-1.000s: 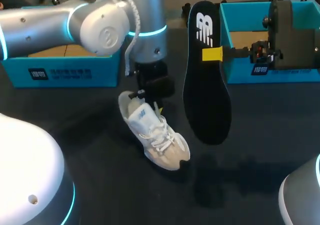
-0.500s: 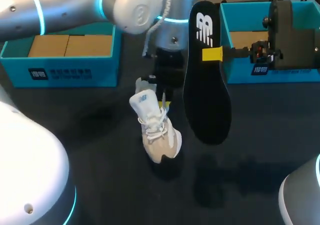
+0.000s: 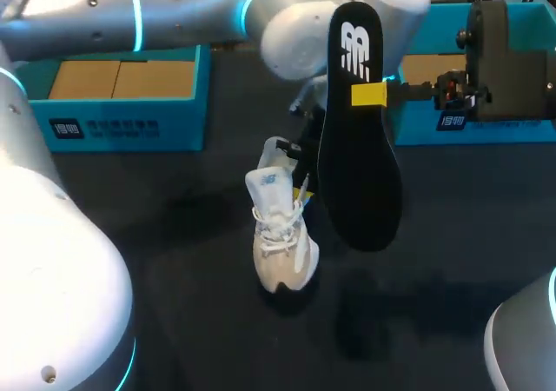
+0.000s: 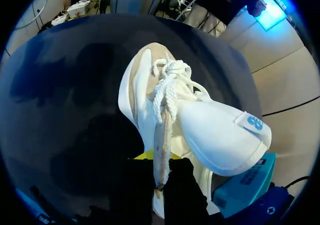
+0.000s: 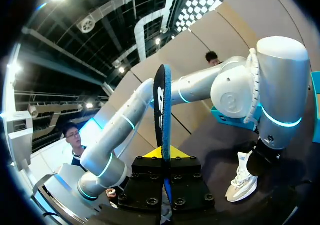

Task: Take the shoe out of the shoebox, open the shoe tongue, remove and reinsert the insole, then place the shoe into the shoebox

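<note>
A white and beige shoe (image 3: 280, 243) stands toe-down on the dark table, its heel raised. My left gripper (image 3: 300, 182) reaches in from the back right and is shut on the shoe's collar edge. In the left wrist view the shoe (image 4: 150, 95) hangs ahead of the gripper (image 4: 160, 177), with its white tongue (image 4: 220, 135) folded open and the beige rim pinched between the fingers. The black insole (image 3: 356, 174) hangs upright just right of the shoe, and my right gripper (image 3: 369, 94) is shut on it. The right wrist view shows the insole (image 5: 162, 105) edge-on in the gripper (image 5: 163, 157), and the shoe (image 5: 242, 182) beyond.
One teal shoebox (image 3: 104, 126) sits at the back left with brown cardboard inside. A second teal box (image 3: 408, 122) stands at the back right, behind my right gripper. The bare dark tabletop (image 3: 174, 278) spreads out in front of the shoe.
My left arm has swung to the right with the shoe, bringing it close beside the insole. The shoe turned so its toe points to the front. The right arm and insole kept still.
</note>
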### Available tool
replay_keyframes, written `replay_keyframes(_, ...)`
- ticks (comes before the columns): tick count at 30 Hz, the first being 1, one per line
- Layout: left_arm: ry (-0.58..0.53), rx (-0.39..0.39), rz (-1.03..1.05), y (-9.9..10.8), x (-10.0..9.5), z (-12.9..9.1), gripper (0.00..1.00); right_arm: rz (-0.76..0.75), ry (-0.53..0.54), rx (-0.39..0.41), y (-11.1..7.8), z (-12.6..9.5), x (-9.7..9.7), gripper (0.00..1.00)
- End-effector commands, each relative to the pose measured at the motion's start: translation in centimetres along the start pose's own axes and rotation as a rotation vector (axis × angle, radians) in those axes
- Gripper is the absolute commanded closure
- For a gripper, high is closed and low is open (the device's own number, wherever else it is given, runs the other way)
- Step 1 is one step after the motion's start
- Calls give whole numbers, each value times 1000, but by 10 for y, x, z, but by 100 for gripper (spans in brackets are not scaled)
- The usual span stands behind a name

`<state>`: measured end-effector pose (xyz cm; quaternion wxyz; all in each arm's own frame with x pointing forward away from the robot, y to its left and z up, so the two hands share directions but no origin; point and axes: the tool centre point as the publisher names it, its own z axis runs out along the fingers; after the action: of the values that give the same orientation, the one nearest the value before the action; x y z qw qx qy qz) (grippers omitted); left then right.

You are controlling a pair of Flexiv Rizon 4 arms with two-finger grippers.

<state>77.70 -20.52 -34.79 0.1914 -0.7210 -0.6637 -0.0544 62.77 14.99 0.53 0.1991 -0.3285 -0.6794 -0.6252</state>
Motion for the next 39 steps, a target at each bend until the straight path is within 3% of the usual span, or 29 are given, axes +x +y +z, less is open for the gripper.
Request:
replay_keyframes(1,86,-19,-25,-5,-4,0,100,1,-1,-1,0,2,0,100)
replay_keyframes(22,117,51,-69,-3,-19,26,100,1,-1,-1,0,2,0,100)
replay_keyframes(23,122,52,-64,-2,-19,27,94,1,-1,-1,0,2,0,100)
replay_keyframes(24,125,52,-59,-3,-19,27,66,1,-1,-1,0,2,0,100)
replay_keyframes(25,126,52,-52,-4,-19,27,48,1,-1,-1,0,2,0,100)
replay_keyframes(27,125,57,-31,-5,-19,27,0,1,-1,-1,0,2,0,100)
replay_keyframes(33,67,66,-17,-5,-19,14,0,1,-1,-1,0,2,0,100)
replay_keyframes(39,-48,67,-49,2,-18,-14,0,1,-1,-1,0,2,0,100)
